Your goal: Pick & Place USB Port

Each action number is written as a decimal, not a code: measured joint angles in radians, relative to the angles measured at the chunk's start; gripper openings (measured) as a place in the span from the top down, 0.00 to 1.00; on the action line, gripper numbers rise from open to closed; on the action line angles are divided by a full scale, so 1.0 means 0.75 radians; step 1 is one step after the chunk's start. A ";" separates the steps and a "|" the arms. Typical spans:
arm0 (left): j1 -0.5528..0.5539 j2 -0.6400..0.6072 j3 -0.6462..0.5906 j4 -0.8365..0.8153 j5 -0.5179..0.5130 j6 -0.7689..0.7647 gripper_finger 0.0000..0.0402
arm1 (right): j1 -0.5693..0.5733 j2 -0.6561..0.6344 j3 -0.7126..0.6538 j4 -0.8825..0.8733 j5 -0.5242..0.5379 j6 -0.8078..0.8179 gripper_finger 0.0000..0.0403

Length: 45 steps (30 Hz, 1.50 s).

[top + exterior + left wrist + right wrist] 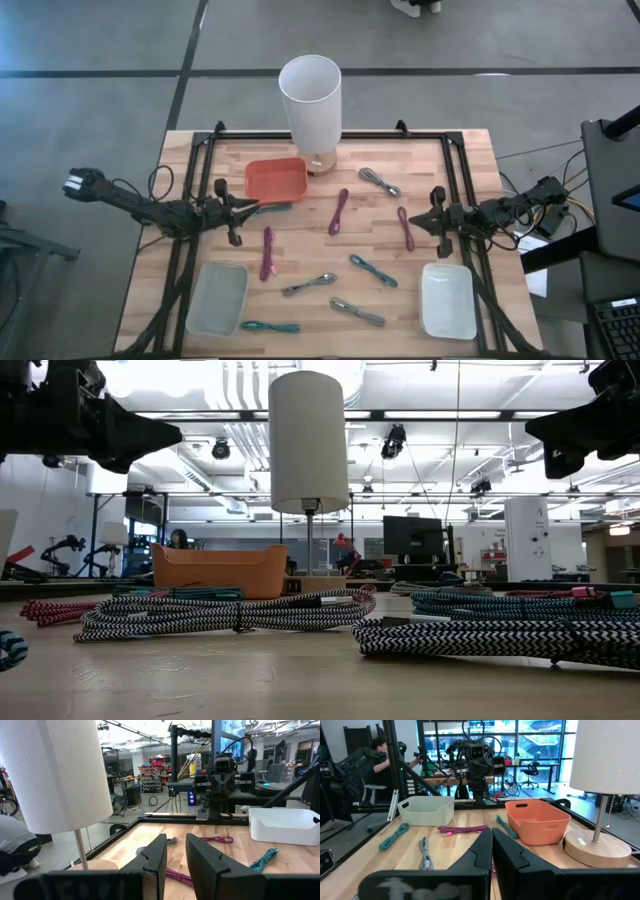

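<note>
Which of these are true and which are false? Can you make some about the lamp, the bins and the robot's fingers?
1. The lamp stands beside the orange bin. True.
2. The orange bin is full of cables. False: it looks empty.
3. The right gripper has its fingers shut. True.
4. The left gripper holds a cable. False: nothing is between its fingers.
5. Three white bins are on the table. False: there is one, the right bin; the left bin is grey.

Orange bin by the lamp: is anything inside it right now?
The high view shows the orange bin with a bare floor, no cable inside. A teal cable lies just outside its near edge. The right wrist view hides the floor behind the bin's wall.
</note>
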 joint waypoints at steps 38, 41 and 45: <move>0.000 0.000 0.000 0.006 0.005 0.008 0.81 | 0.000 -0.001 0.000 0.018 0.019 0.174 0.98; 0.000 0.000 0.000 0.006 0.049 0.000 0.81 | 0.000 -0.001 0.000 0.039 0.075 0.168 0.98; 0.000 0.000 0.000 0.007 0.068 -0.032 0.81 | 0.000 0.000 0.000 0.045 0.208 0.107 0.98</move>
